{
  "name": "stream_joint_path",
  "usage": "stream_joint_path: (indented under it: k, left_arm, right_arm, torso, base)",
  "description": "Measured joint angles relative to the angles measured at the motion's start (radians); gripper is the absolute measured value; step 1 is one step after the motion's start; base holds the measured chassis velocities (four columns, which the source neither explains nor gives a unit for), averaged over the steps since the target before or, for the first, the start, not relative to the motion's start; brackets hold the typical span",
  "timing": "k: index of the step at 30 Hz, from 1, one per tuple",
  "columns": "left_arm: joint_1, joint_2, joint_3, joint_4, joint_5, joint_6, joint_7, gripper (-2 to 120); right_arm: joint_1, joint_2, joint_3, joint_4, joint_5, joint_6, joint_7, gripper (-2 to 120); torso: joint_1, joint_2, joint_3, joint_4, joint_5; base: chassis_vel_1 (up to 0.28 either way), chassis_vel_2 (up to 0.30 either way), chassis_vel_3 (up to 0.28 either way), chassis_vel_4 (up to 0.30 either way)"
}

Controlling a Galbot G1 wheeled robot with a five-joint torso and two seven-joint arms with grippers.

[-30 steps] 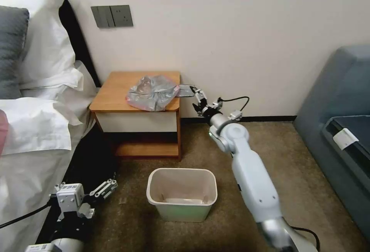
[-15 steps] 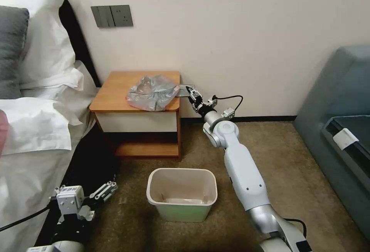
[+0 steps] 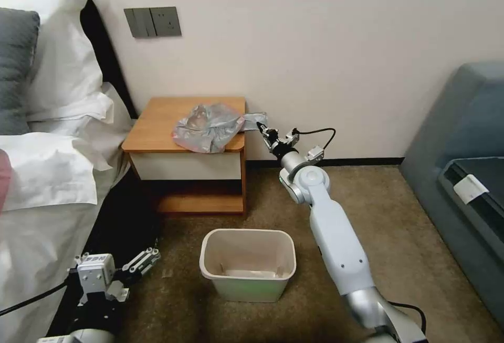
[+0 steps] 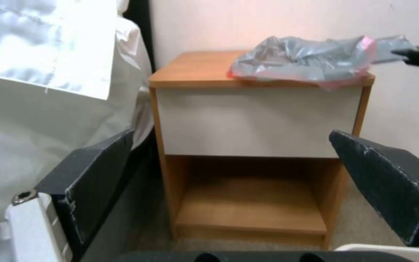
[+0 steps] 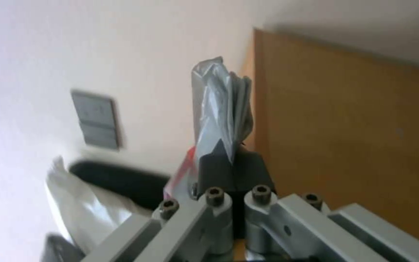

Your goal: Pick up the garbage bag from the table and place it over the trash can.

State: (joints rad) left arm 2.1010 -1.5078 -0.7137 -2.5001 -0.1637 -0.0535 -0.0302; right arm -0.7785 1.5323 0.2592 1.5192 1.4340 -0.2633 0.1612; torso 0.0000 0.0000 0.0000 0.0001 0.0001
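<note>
Right gripper (image 3: 264, 132) fingers pinch garbage bag (image 3: 210, 126) on table (image 3: 157, 122); left gripper (image 3: 137, 262) fingers wide.

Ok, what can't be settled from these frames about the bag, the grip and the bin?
- How much of the garbage bag the right gripper pinches: right wrist view, the shut fingers hide it.
- What lies at the bottom of the trash can: head view, too faint.
- The bag's opening: head view, crumpled on the table.
- The left gripper, low by the bed, open.
</note>
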Motion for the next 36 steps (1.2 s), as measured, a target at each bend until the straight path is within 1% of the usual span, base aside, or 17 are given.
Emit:
stream_joint_path:
  k: [1, 5, 7, 9, 10, 15, 17, 20, 21, 26, 28, 29, 30, 32, 33, 34, 36]
  left_arm:
    - [-0.002, 0.0, 0.002, 0.0, 0.0, -0.001, 0.0, 100]
    - [-0.003, 0.002, 0.003, 0.0, 0.0, -0.001, 0.0, 100]
    - [-0.009, 0.012, 0.004, 0.0, -0.004, -0.002, 0.0, 100]
    - [-0.011, 0.014, 0.004, 0.0, -0.005, -0.002, 0.0, 100]
    - [-0.014, 0.02, 0.003, 0.0, -0.008, -0.002, 0.0, 100]
    - [-0.022, 0.028, -0.001, 0.0, -0.008, -0.002, 0.003, 100]
    - [-0.03, 0.033, -0.001, 0.0, -0.008, -0.003, 0.005, 100]
    - [-0.034, 0.033, 0.0, 0.0, -0.009, -0.006, 0.005, 100]
    - [-0.044, 0.035, 0.001, 0.0, -0.014, -0.012, 0.003, 100]
    - [-0.055, 0.039, 0.001, 0.0, -0.022, -0.013, -0.001, 100]
    - [-0.059, 0.041, 0.001, 0.0, -0.024, -0.013, -0.002, 100]
    - [-0.06, 0.042, 0.002, 0.0, -0.025, -0.014, -0.003, 100]
    - [-0.06, 0.042, 0.002, 0.0, -0.025, -0.014, -0.003, 100]
    - [-0.061, 0.042, 0.002, 0.0, -0.025, -0.014, -0.003, 100]
    - [-0.062, 0.042, 0.003, 0.0, -0.025, -0.014, -0.004, 100]
    - [-0.062, 0.042, 0.003, 0.0, -0.025, -0.014, -0.004, 100]
    - [-0.064, 0.039, 0.007, 0.0, -0.025, -0.014, -0.004, 100]
  right_arm:
    - [-0.057, -0.026, -0.024, 0.082, -0.003, 0.013, 0.049, 0]
    - [-0.121, -0.059, -0.052, 0.173, -0.007, 0.026, 0.101, 0]
    - [-0.286, -0.144, -0.094, 0.423, -0.02, 0.04, 0.216, 0]
    - [-0.312, -0.154, -0.098, 0.454, -0.021, 0.04, 0.23, 0]
    - [-0.379, -0.181, -0.109, 0.52, -0.033, 0.041, 0.263, 0]
    - [-0.476, -0.228, -0.129, 0.589, -0.062, 0.042, 0.299, 0]
    - [-0.554, -0.285, -0.139, 0.629, -0.109, 0.029, 0.319, 0]
    - [-0.577, -0.307, -0.141, 0.643, -0.126, 0.026, 0.329, 0]
    - [-0.626, -0.353, -0.144, 0.688, -0.139, 0.014, 0.359, 0]
    - [-0.66, -0.373, -0.155, 0.737, -0.136, -0.017, 0.418, 0]
    - [-0.661, -0.366, -0.165, 0.76, -0.118, -0.055, 0.507, 2]
    - [-0.656, -0.36, -0.17, 0.772, -0.103, -0.065, 0.561, 7]
    - [-0.656, -0.36, -0.17, 0.772, -0.103, -0.065, 0.561, 7]
    - [-0.649, -0.354, -0.174, 0.787, -0.086, -0.068, 0.625, 12]
    - [-0.642, -0.353, -0.174, 0.817, -0.055, -0.071, 0.708, 20]
    - [-0.642, -0.353, -0.174, 0.817, -0.055, -0.071, 0.708, 20]
    - [-0.64, -0.365, -0.17, 0.851, -0.01, -0.08, 0.782, 28]
  torso:
    - [0.0, 0.0, 0.0, -0.0001, 0.0]
    - [0.0, 0.0, 0.0, -0.0002, 0.0]
    - [0.0, 0.0, 0.0, -0.0004, -0.0002]
    - [0.0, 0.0, 0.0, -0.0001, -0.0001]
    - [0.0, 0.0, 0.0, -0.0003, -0.0001]
    - [0.0, 0.0, 0.0, -0.0003, 0.0]
    - [0.0, 0.0, 0.0, -0.0003, 0.0]
    - [0.0, 0.0, 0.0, -0.0002, 0.0001]
    - [0.0, 0.0, 0.0, -0.0002, 0.0]
    - [0.0, 0.0, 0.0, -0.0002, 0.0]
    - [0.0, 0.0, 0.0, -0.0002, -0.0001]
    - [0.0, 0.0, 0.0, -0.0002, -0.0001]
    - [0.0, 0.0, 0.0, -0.0002, -0.0001]
    - [0.0, 0.0, 0.0, -0.0001, 0.0]
    - [0.0, 0.0, 0.0, -0.0001, -0.0001]
    - [0.0, 0.0, 0.0, -0.0001, -0.0001]
    - [0.0, 0.0, 0.0, 0.0, -0.0001]
  base:
    - [0.0, 0.0, 0.0, 0.0]
    - [0.0, 0.0, 0.0, 0.0]
    - [0.0, 0.0, 0.0, 0.0]
    - [0.0, 0.0, 0.0, 0.0]
    - [0.0, 0.0, 0.0, 0.0]
    - [0.0, 0.0, 0.0, 0.0]
    - [0.0, 0.0, 0.0, 0.0]
    - [0.0, 0.0, 0.0, 0.0]
    - [0.0, 0.0, 0.0, 0.0]
    - [0.0, 0.0, 0.0, 0.0]
    - [0.0, 0.0, 0.0, 0.0]
    - [0.0, 0.0, 0.0, 0.0]
    - [0.0, 0.0, 0.0, 0.0]
    - [0.0, 0.0, 0.0, 0.0]
    - [0.0, 0.0, 0.0, 0.0]
    - [0.0, 0.0, 0.0, 0.0]
    - [0.0, 0.0, 0.0, 0.0]
